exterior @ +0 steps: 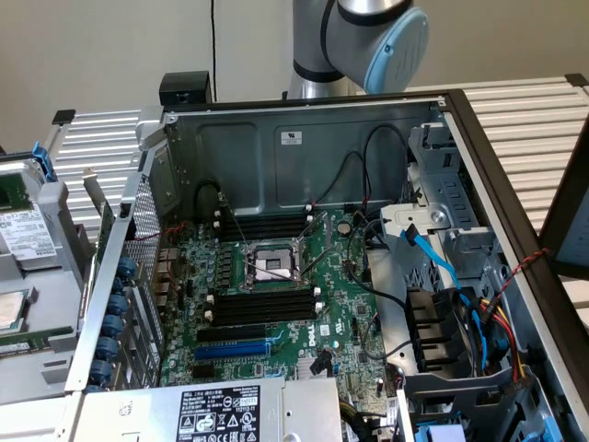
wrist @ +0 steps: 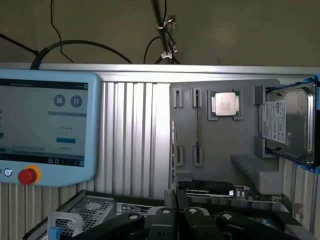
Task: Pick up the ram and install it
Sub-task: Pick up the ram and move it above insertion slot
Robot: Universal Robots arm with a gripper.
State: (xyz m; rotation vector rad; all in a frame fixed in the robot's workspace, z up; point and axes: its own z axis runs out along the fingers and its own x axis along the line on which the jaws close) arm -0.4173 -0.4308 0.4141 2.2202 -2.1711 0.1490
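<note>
Ram [wrist: 198, 127] stands edge-on in the gray tray [wrist: 225, 145], its long axis spanning two clip pairs [wrist: 195, 98] beside the processor [wrist: 225, 104]; chips and label are hidden. The gripper [wrist: 177, 214], closed on another ram stick, sits well apart.

1 CPU socket [exterior: 273, 267]. 2 banks of black memory slots [exterior: 267, 226], one each side of CPU socket; slots per bank unclear. 1 long black slot [exterior: 236, 331], 1 blue slot [exterior: 235, 351], both beyond one bank, away from CPU socket. 1 blue flat cable [exterior: 431, 250], exterior view's right of CPU socket. 1 robot arm [exterior: 368, 37]. Wrist view: 2 ram [wrist: 197, 127] sticks, 1 loose CPU chip [wrist: 225, 105], 1 hard drive [wrist: 287, 125], 1 pendant screen [wrist: 45, 125], 1 red button [wrist: 27, 176].
</note>
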